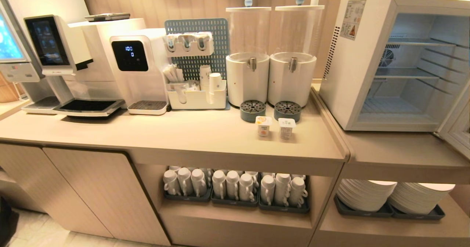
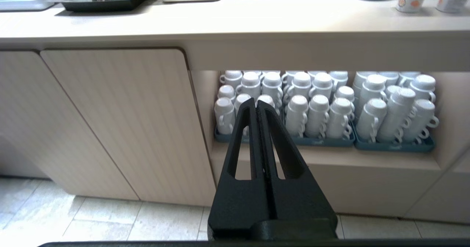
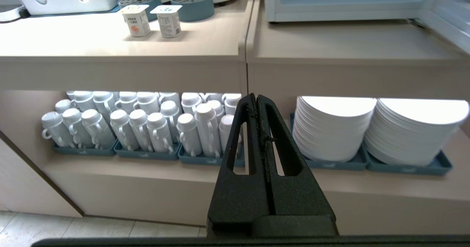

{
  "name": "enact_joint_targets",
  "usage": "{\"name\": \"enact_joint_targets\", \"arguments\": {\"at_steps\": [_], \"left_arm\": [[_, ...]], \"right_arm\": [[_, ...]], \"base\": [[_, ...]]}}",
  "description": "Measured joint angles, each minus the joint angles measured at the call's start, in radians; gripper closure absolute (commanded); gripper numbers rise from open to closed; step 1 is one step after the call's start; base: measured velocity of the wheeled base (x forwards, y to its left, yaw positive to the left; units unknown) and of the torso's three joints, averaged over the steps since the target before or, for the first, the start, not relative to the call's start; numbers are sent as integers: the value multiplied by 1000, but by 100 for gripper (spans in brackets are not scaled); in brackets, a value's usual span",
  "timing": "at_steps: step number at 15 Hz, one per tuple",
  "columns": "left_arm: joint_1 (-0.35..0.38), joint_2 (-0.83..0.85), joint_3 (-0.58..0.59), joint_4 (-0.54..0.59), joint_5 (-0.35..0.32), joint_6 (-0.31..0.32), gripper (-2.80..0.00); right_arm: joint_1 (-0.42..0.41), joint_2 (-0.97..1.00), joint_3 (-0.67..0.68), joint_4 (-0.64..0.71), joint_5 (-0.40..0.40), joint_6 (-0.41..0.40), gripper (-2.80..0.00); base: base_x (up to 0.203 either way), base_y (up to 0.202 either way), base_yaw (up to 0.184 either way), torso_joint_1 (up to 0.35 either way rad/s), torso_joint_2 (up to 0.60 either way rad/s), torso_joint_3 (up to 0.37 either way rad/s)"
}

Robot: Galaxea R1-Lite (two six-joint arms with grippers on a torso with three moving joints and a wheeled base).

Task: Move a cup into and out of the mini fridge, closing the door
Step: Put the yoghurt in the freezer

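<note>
The mini fridge [image 1: 367,67] stands on the lower right-hand desk [image 1: 400,155], filling most of its top up to the back edge, white, with a warning sticker [image 1: 352,19] on its side. Its door [image 1: 457,129] is swung wide open at the right, only a strip of the pale frame showing; inside are bare wire shelves [image 1: 407,72] and a round fan [image 1: 387,58] at the back wall. No cup stands in it. Two small sealed cups sit side by side on the main desk [image 1: 183,137], near its right edge and toward the front: the orange-labelled cup [image 1: 263,126] and, just beside it on the fridge side, the pale-labelled cup [image 1: 286,128]. Behind them are two grey-blue drip trays [image 1: 252,110] under two clear drink dispensers [image 1: 248,56], then a caddy of paper cups [image 1: 196,93], a water dispenser [image 1: 134,67] and a coffee machine [image 1: 62,56] toward the left edge. Under the desk, white mugs [image 1: 235,184] stand in trays; white plates [image 1: 367,193] are stacked under the fridge's desk.

The left claw [image 2: 256,105] is clenched and empty, low before the mug shelf. The right claw [image 3: 256,100] is likewise clenched on nothing, low before the seam between the two desks
</note>
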Motion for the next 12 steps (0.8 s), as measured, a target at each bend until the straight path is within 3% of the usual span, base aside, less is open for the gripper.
{"name": "enact_joint_targets", "arguments": {"at_steps": [7,12], "left_arm": [[0,0,0,3,1,-15,0],[0,0,0,1,1,-18,0]], "right_arm": [[0,0,1,-1,2,-10,0],[1,0,-70,16,2,-9,0]], "base": [[163,0,-1,3,4,1],[10,0,0,0,1,1]]}}
